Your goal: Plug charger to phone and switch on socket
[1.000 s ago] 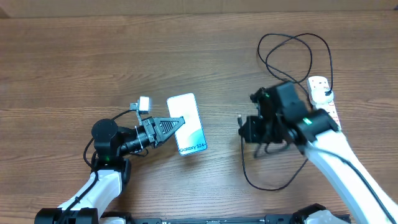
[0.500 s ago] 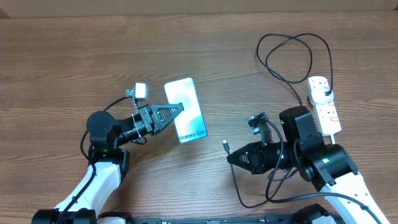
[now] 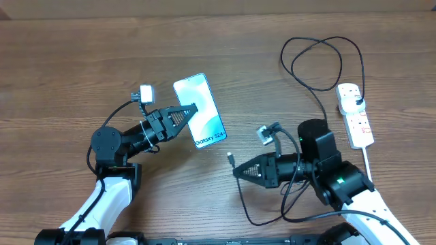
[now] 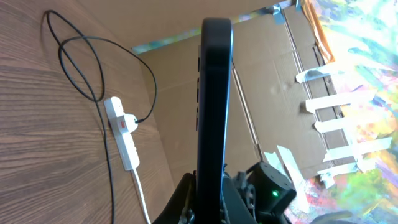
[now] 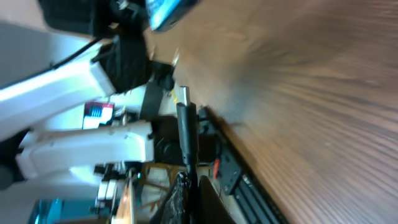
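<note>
My left gripper (image 3: 182, 117) is shut on the phone (image 3: 201, 109), lifted and tilted, screen up, reading "Galaxy S24+". In the left wrist view the phone (image 4: 213, 99) stands edge-on between the fingers (image 4: 208, 196). My right gripper (image 3: 244, 171) is shut on the charger's black cable near its connector tip (image 3: 231, 158), which points to the back, toward the phone. The right wrist view shows the connector (image 5: 186, 118) sticking up from the fingers (image 5: 188, 190). The cable (image 3: 320, 64) loops back to the white plug head (image 3: 349, 102) in the white socket (image 3: 357, 121); it also shows in the left wrist view (image 4: 124, 134).
The socket's thick white cord (image 3: 371, 163) runs toward the front right. Slack black cable (image 3: 272, 211) loops on the wooden table (image 3: 82, 61) under my right arm. Cardboard walls (image 4: 267, 81) stand beyond the table.
My left gripper lifted the phone up and slightly back-left, tilting it. My right gripper carried the connector leftward, closer to the phone.
</note>
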You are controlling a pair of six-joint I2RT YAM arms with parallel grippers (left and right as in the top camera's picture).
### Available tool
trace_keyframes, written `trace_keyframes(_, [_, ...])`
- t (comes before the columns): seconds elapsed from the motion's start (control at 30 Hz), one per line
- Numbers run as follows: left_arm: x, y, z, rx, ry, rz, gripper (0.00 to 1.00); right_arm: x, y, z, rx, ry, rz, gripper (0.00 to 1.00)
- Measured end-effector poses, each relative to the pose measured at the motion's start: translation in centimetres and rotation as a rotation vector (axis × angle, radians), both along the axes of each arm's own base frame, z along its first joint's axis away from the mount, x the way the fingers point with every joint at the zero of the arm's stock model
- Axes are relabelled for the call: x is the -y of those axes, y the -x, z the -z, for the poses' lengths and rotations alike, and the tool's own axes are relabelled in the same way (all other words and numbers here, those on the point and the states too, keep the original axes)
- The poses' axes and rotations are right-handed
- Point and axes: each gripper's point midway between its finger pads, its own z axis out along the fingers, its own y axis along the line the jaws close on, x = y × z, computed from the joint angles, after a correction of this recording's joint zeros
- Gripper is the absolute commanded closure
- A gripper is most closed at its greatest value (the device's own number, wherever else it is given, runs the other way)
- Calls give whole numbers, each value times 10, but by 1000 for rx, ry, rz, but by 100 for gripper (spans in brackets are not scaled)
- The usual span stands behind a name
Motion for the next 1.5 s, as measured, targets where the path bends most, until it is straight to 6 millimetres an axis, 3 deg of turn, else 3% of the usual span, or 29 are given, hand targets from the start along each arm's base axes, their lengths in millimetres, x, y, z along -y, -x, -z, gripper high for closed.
trace_keyframes(0.2, [0, 0, 0, -3, 2, 0, 96, -17, 12, -3, -5, -1, -36, 96])
trace_keyframes(0.57, [0, 0, 0, -27, 14, 4, 96, -25, -4, -15, 37, -39, 16, 96])
trace_keyframes(0.9, [0, 1, 0, -49, 25, 10, 96, -34, -18, 4, -34, -17, 37, 96])
trace_keyframes(1.5, [1, 2, 0, -39, 17, 20, 96, -35, -18, 0, -30, -35, 28, 96])
